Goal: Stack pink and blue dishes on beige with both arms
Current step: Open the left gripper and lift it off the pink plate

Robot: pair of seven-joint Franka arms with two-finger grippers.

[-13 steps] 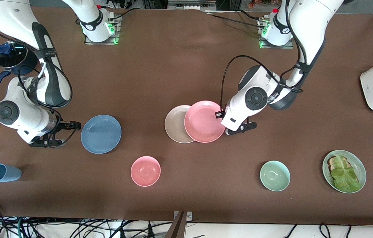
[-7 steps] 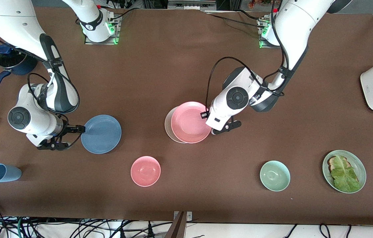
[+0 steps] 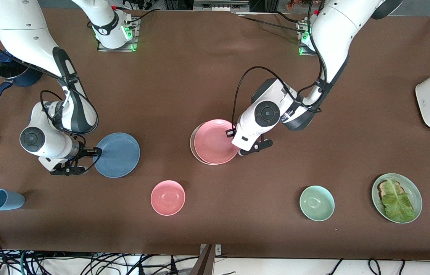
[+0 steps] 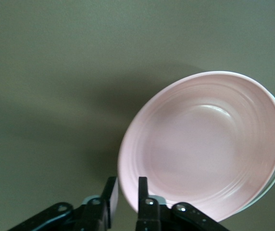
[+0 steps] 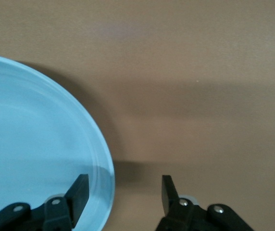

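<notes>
The left claw (image 4: 126, 197) is letting go of the rim of the pink plate (image 3: 216, 141), almost squarely over the beige plate (image 3: 193, 147) at mid-surface. The right claw (image 5: 123, 191) gapes wide astride the rim of the blue plate (image 3: 117, 154), which lies on the surface toward the right arm's end.

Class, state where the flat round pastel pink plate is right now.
The flat round pastel pink plate lies almost squarely over the cream-beige plate mid-table, its rim being released by the left gripper, farther from the front camera than the pink bowl.
</notes>
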